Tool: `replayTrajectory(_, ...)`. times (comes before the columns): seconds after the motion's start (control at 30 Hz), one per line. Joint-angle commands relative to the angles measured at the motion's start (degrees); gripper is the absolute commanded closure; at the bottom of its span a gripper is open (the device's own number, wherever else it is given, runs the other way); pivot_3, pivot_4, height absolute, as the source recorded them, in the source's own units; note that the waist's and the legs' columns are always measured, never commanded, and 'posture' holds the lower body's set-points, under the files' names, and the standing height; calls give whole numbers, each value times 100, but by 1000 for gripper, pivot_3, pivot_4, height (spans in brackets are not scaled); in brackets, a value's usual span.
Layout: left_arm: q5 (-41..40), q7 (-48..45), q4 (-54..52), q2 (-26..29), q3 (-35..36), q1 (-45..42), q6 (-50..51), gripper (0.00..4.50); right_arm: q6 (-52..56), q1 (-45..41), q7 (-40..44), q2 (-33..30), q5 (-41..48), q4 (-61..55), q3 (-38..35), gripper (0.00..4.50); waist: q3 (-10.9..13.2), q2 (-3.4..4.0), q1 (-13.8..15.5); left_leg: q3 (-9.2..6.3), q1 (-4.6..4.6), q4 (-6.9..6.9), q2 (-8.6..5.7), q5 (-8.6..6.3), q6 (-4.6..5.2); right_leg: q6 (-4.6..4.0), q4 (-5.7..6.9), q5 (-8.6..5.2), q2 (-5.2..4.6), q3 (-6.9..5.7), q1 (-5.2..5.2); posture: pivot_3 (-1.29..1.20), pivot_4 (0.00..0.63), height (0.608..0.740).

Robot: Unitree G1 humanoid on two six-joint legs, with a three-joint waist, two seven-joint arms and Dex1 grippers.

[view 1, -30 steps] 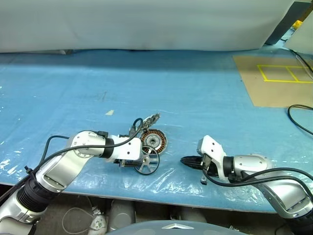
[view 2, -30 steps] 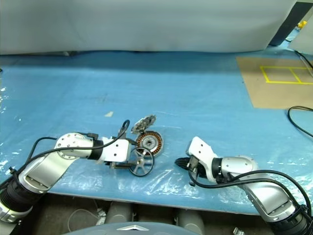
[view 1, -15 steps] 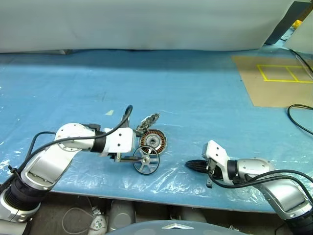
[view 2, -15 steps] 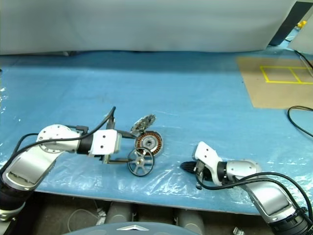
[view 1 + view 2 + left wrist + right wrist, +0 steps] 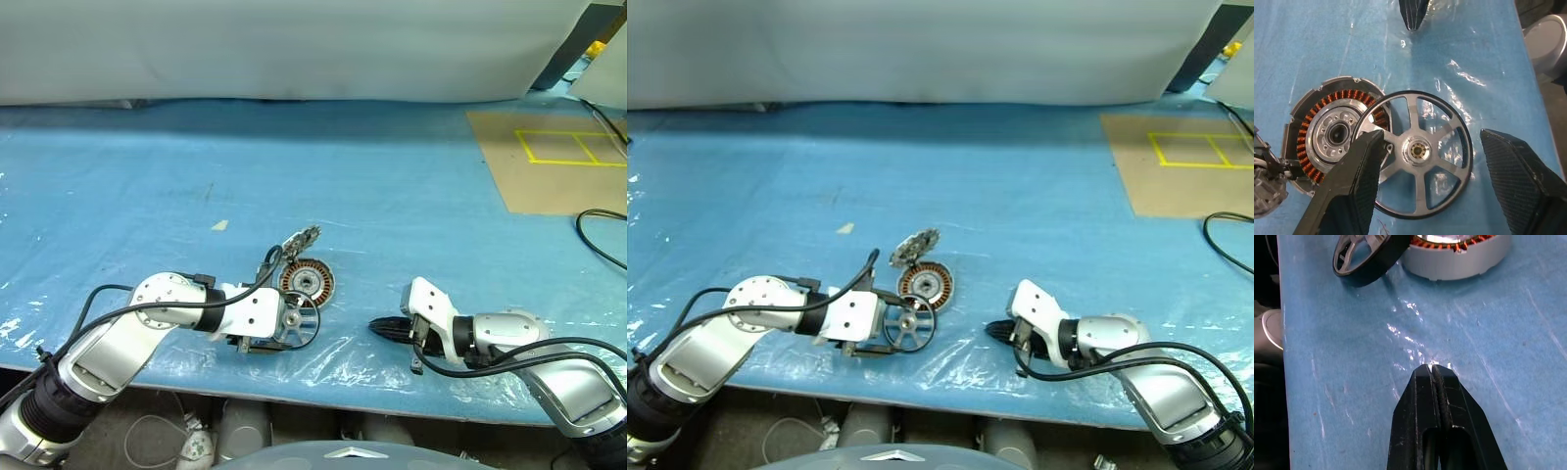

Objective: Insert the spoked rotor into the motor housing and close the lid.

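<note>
The spoked rotor (image 5: 1418, 151) lies on the blue worktop (image 5: 392, 186), its rim leaning over the near edge of the motor housing (image 5: 1334, 132), which sits open with its copper windings and silver centre showing. The lid (image 5: 300, 238) stands tilted just beyond the housing, touching or nearly touching its far side.

The left hand (image 5: 1435, 188) straddles the rotor with its fingers apart: one black finger (image 5: 1359, 181) lies over the rim on the housing side, the other stands off the opposite rim with a gap showing, so the wheel is bracketed, not clamped. The right hand (image 5: 1436, 374) rests low over the worktop well to the right of the parts, its fingers pressed together and holding nothing.

The rotor looks stiff and light, a thin metal wheel with a dark, smooth rim that could slip sideways under a pinch. The safest hold is probably across the rim on two opposite points, clear of the hub, so it stays level for seating over the housing's centre.

Against half a second ago, the left arm has drawn in towards the robot's body and its hand now sits closer over the rotor, covering part of it in the head views. The rotor, housing and lid lie as they did, and the right hand has barely shifted.
</note>
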Motion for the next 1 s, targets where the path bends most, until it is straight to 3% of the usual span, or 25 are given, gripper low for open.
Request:
replayTrajectory(0.03, 121, 56, 40, -31, -37, -107, -178, 1213, 193, -97, -37, -42, 146, -271, -179, 4500, 0, 0, 1, 0, 0, 0, 0, 0, 0, 0, 0, 0, 0, 0, 1, 0, 150, 740)
replayTrajectory(0.33, 327, 105, 204, -107, -106, -165, -316, 1213, 395, -96, -123, -55, 185, -404, -181, 4500, 0, 0, 1, -1, 1, 0, -1, 0, 0, 0, 0, 0, 0, 0, 1, 0, 150, 740)
replayTrajectory(0.5, 364, 179, 246, -277, -77, -245, -301, 2420, 299, -74, -122, -43, 93, -285, -124, 4500, 0, 0, 3, -1, 3, 1, -1, 0, 0, 0, 0, 0, -1, 0, 5, 0, 150, 740)
replayTrajectory(0.7, 288, 21, 165, -153, -25, -149, -313, 2420, -298, 309, -195, 73, -283, 70, 129, 4500, 0, 0, 3, -2, 2, -2, -2, 0, 0, 0, -2, 0, -1, 0, 4, 0, 150, 740)
replayTrajectory(0.87, 195, -131, 77, -42, -36, -111, -137, 2420, -1071, 273, -391, 627, -921, 1017, 794, 4500, -5, -7, -43, -1, 14, -4, 2, 0, 0, -1, 0, -1, 1, 0, 13, 0, 150, 740)
replayTrajectory(1.0, 451, 23, 166, -120, -127, -138, -151, 2420, -1687, -54, -441, 1121, -1340, 2119, 1153, 4500, -14, -24, -163, 0, 74, -6, 3, -2, 2, 2, -3, -5, -2, 2, 60, 0, 150, 740)
